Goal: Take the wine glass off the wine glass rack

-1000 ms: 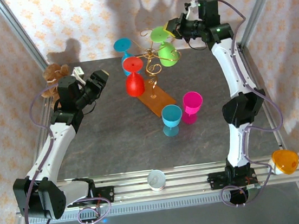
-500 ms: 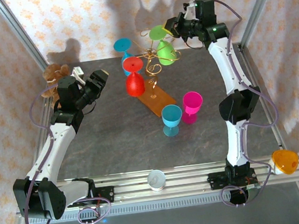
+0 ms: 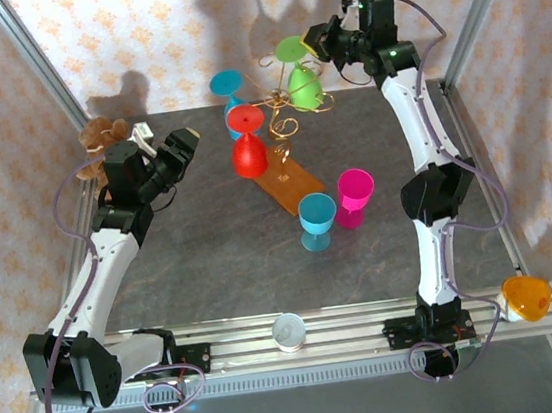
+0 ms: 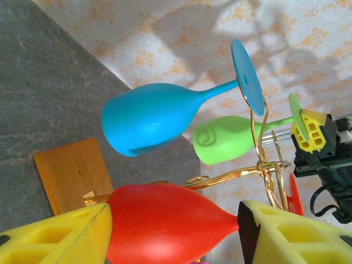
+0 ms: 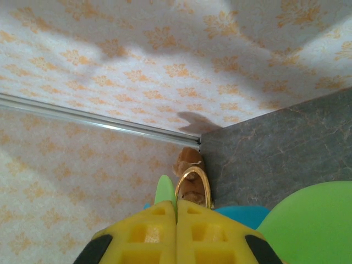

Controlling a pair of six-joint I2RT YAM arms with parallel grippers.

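We see the rack (image 3: 296, 182) mid-table toward the back wall, with 3 glasses hanging bowl-down from its gold arms: red glass (image 3: 248, 156) front-left, blue glass (image 3: 227, 81) back-left, green glass (image 3: 305, 88) on the right

The right gripper (image 3: 316, 42) is high at the rack's back-right, level with the green glass's foot. Its pads are pressed together. In the right wrist view the thin green foot edge comes out right at the seam between them, with a gold wire loop just beside it, so we read it as pinching the foot. The green bowl hangs tilted, just below and left of that gripper

The left gripper (image 3: 186, 145) is left of the rack with its jaws spread, near the red glass but apart from it in the top view. In the left wrist view the red bowl shows between its 2 yellow fingers (image 4: 297, 236)

A standing blue glass (image 3: 318, 216) and a pink glass (image 3: 355, 193) are upright on the table (image 3: 212, 260) by the base's near end
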